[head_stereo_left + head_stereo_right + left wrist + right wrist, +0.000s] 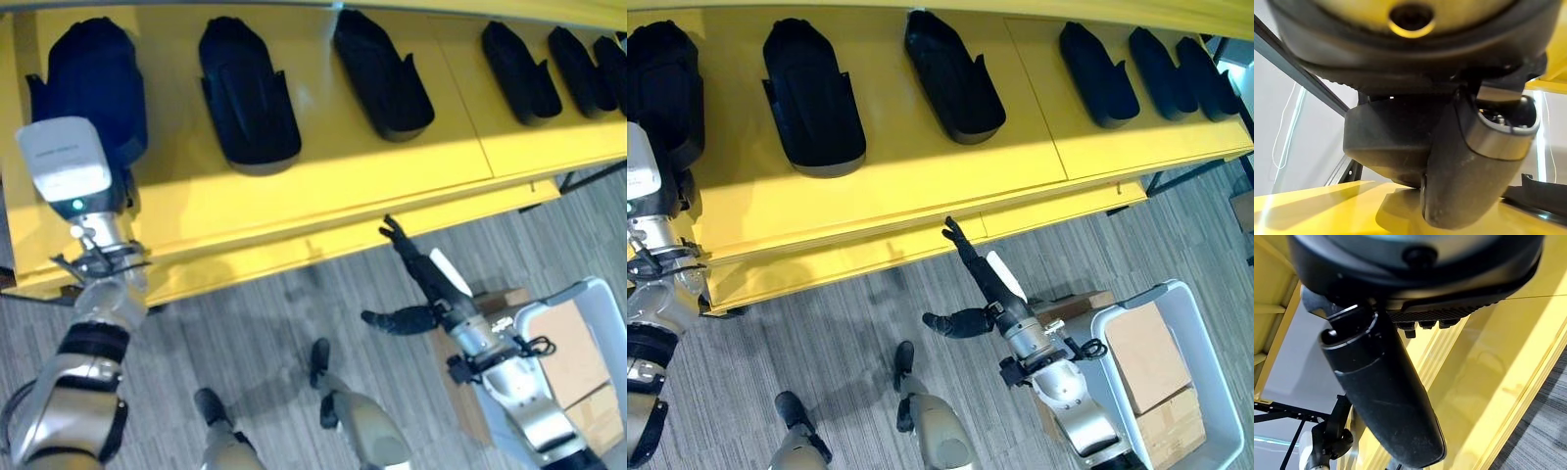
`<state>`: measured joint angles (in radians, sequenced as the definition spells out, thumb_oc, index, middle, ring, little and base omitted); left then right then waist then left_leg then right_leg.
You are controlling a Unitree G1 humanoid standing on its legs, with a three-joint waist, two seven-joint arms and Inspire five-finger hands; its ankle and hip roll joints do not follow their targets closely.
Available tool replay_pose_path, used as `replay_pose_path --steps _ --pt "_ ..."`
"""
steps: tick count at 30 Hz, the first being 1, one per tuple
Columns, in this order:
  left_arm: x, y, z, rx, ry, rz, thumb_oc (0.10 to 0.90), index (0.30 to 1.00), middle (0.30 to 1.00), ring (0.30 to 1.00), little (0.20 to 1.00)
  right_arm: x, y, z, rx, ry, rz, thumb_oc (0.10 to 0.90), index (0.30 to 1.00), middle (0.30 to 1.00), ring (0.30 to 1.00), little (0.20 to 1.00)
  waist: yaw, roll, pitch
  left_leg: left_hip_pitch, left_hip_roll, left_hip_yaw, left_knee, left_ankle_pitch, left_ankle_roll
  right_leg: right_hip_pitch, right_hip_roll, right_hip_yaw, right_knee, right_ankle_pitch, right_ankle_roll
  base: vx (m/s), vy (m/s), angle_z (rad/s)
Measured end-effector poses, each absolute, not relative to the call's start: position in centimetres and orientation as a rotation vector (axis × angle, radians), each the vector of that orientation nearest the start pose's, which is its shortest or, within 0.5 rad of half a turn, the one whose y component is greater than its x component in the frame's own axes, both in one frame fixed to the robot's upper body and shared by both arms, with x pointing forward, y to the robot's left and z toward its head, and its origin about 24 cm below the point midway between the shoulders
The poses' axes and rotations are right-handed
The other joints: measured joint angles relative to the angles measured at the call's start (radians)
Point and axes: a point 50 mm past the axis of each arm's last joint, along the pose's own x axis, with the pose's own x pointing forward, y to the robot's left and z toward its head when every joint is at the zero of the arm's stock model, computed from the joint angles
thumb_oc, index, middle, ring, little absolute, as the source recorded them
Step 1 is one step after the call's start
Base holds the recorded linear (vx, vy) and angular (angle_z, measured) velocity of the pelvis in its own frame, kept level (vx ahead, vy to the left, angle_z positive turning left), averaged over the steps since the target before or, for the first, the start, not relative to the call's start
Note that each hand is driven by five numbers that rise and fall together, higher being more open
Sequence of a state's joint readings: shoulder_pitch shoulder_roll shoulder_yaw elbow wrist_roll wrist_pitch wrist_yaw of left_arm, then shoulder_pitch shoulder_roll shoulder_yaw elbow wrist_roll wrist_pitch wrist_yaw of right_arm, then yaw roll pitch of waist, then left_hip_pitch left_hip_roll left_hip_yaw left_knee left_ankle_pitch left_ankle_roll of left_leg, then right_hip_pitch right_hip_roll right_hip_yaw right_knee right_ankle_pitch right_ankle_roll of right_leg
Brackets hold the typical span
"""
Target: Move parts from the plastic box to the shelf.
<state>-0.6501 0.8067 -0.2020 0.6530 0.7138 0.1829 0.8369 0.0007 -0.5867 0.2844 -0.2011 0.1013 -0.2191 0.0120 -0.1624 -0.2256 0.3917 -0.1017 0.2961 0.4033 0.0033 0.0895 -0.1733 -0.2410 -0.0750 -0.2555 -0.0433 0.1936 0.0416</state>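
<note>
A long yellow shelf [323,186] carries several black moulded parts in a row, among them one [250,93] left of the middle and another [382,73] at the middle. At the shelf's far left, my left hand [1474,171] has its thumb against a black part [1391,142], low over the yellow surface; that part [93,69] lies just past my wrist. My right hand [421,269] is open with nothing in it, its fingers straight and pointing at the shelf's front edge. The pale plastic box [1136,302] stands at the lower right.
Flat brown cardboard pieces [1146,357] lie in the plastic box, and a cardboard carton [1073,304] sits beside it. Grey carpet [843,304] runs in front of the shelf. More black parts [519,73] line the shelf's right end.
</note>
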Motion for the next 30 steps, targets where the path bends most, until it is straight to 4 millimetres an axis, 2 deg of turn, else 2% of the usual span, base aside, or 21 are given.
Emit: replay_pose_path --steps 15,20,30 --pt "32.1 32.8 17.5 1.554 -0.377 0.921 0.4 0.3 0.3 0.3 0.3 23.6 -16.4 9.8 -0.424 -0.312 0.392 0.9 1.0 1.0 1.0 1.0 0.009 0.005 0.001 -0.004 0.0 -0.014 0.03 -0.002 0.002 0.004 -0.008 0.0 0.02 -0.005 -0.002 0.0 0.0 0.0" --pt "32.0 32.8 17.1 1.551 -0.366 0.918 0.4 0.3 0.3 0.3 0.3 23.6 -16.4 9.8 -0.431 -0.31 0.395 0.9 1.0 1.0 1.0 1.0 0.005 0.018 -0.001 -0.019 0.003 -0.022 0.046 -0.004 0.002 -0.003 -0.008 -0.002 0.024 -0.003 -0.005 0.0 0.002 0.01" --pt "31.7 32.7 16.3 1.468 -0.34 0.941 0.4 0.3 0.3 0.3 0.3 23.5 -16.5 9.7 -0.448 -0.301 0.41 0.9 1.0 1.0 1.0 1.0 0.011 0.025 -0.002 -0.035 0.006 -0.028 0.063 -0.004 0.003 -0.018 -0.011 -0.002 0.039 0.0 -0.009 0.0 0.0 0.0"
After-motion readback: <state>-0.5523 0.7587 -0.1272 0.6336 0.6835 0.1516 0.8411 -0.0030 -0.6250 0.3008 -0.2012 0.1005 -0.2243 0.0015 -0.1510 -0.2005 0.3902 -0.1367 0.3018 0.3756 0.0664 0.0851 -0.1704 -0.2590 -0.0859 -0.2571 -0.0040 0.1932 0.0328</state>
